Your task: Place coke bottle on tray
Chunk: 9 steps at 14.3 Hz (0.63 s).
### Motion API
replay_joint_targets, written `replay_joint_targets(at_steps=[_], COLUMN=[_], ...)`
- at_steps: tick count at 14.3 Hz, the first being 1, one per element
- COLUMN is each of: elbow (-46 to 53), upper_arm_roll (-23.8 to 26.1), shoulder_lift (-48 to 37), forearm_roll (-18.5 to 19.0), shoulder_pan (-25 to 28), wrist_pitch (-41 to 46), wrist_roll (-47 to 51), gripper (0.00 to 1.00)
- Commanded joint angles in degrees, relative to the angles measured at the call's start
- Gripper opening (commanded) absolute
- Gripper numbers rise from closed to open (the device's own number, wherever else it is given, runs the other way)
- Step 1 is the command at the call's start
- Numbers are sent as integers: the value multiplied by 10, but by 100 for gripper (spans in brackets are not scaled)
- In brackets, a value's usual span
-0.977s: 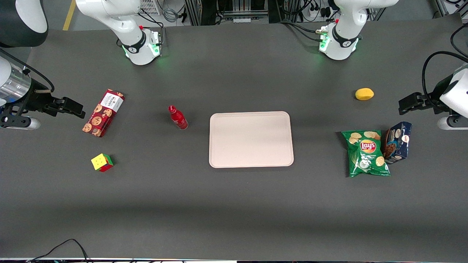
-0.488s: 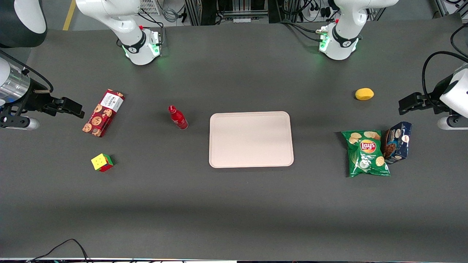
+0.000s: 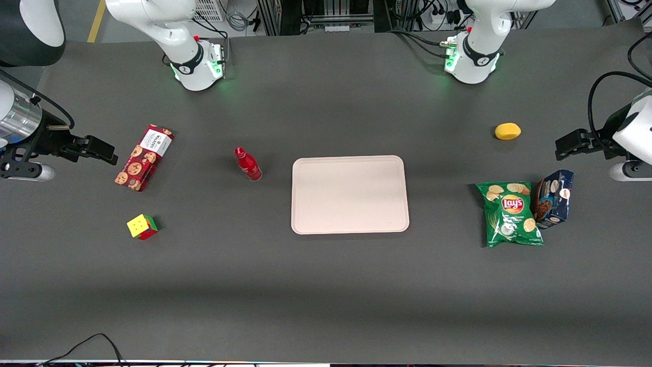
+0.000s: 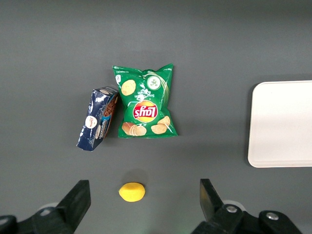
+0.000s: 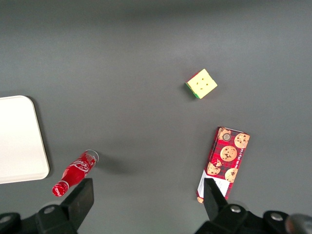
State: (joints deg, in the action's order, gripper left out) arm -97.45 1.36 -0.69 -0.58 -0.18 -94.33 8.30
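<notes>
Coke bottle (image 3: 248,164) lies on my desk (image 3: 326,285) just beside the tray (image 3: 350,194); gripper (image 3: 104,151) well apart, jaws spread open.

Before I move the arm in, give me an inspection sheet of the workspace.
Surface: dark table, flat.
Job's things: coke bottle on its side beside the tray; tray bare.
Clutter: cookie box, cube toward the working arm's end; chips bag, blue box, lemon toward the parked arm's.
Grippers: tool open, off the bottle, beside the cookie box.
Cables: one loop at the table's near edge.
Surroundings: racks, cabling above the table.
</notes>
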Motion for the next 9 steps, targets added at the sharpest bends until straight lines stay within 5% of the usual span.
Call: replay_joint_targets(at_steps=[1,9], elbow=[17,17], upper_arm_roll=[5,2], shoulder_lift=[7,-1], forearm_roll=[2,-3], shoulder_pan=[-1,130], wrist_pitch=[13,42], wrist_roll=[-15,-1], gripper=[100,100])
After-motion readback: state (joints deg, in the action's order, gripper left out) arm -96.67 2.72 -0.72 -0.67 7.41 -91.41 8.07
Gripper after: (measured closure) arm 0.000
